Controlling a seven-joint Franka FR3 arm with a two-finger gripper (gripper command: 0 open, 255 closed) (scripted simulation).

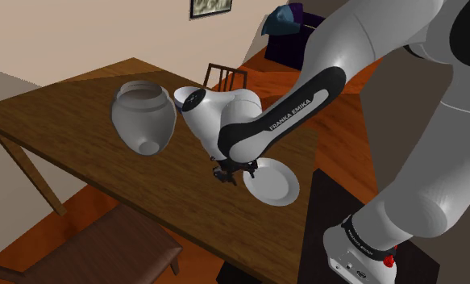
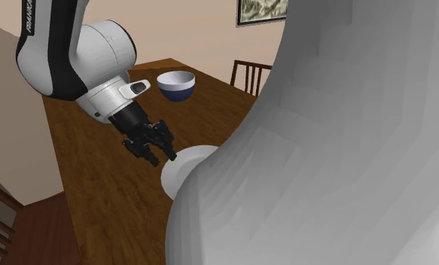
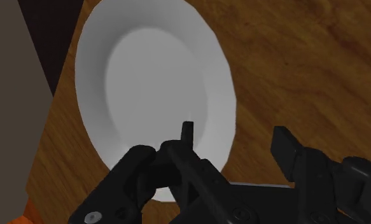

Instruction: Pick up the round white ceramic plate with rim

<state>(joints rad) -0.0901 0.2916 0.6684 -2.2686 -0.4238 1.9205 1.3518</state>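
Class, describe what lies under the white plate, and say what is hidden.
The plate rests on the brown wooden table. Its underside is hidden. The open gripper straddles the rim, one finger covering part of it.

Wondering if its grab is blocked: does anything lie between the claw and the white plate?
Nothing. In the wrist view the open claw straddles the rim of the plate; bare table lies beside.
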